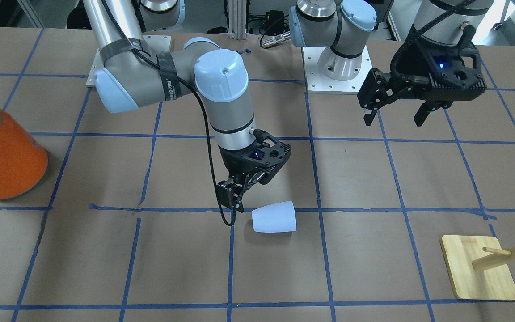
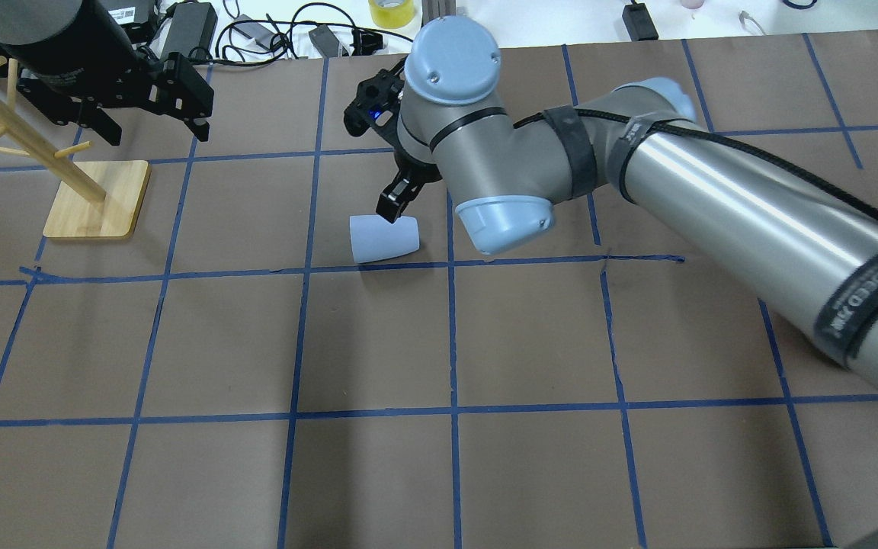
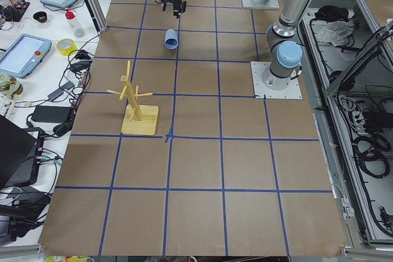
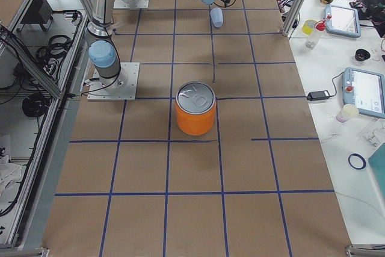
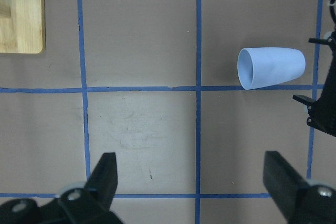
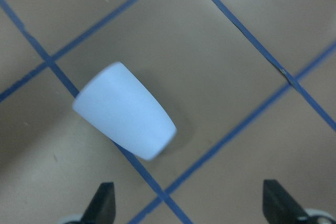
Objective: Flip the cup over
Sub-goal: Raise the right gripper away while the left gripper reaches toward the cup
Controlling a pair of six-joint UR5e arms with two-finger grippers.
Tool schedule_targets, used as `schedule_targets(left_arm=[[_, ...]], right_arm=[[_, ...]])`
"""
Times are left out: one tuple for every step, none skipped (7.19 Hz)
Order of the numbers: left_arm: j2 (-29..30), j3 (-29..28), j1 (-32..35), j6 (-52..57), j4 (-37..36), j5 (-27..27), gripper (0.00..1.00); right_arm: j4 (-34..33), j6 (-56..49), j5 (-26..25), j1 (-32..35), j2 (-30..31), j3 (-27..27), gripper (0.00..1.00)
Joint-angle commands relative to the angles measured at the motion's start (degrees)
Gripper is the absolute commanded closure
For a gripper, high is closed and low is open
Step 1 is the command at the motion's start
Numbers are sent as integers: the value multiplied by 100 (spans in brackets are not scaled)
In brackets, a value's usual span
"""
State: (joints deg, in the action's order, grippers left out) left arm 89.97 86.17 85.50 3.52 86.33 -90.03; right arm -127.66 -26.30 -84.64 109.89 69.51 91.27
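Observation:
The pale blue cup lies on its side on the brown table, across a blue tape line, with its wider rim toward the wooden stand. It also shows in the overhead view, the left wrist view and the right wrist view. My right gripper is open and empty. It hangs well above the table by the cup's narrow end, not touching it. My left gripper is open and empty, held high over the table near the stand.
A wooden peg stand stands on the robot's left side. A large orange can with a silver top stands on the robot's right side. Cables and devices lie beyond the table's far edge.

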Motion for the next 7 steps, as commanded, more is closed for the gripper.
schedule_targets(left_arm=[[134, 118, -373, 9, 77, 579, 0], [178, 485, -567, 26, -1, 1071, 0], [231, 828, -578, 157, -237, 1276, 0], [457, 1145, -587, 236, -770, 1817, 0], [599, 1470, -595, 246, -1097, 2475, 0], [783, 1664, -596, 255, -1492, 2717, 0], [1115, 1814, -596, 333, -1974, 2806, 0]], right_arm=[[2190, 406, 0, -1515, 955, 23, 0], [2828, 606, -8, -2237, 1290, 14, 0], [3035, 1322, -165, -2592, 1493, 14, 0], [3167, 2025, -576, -2578, 1756, 5, 0], [3682, 2397, -562, -2578, 2064, -47, 0], [3983, 2497, -571, -2569, 2276, -91, 0], [4125, 2498, -475, -2560, 2478, -92, 0]])
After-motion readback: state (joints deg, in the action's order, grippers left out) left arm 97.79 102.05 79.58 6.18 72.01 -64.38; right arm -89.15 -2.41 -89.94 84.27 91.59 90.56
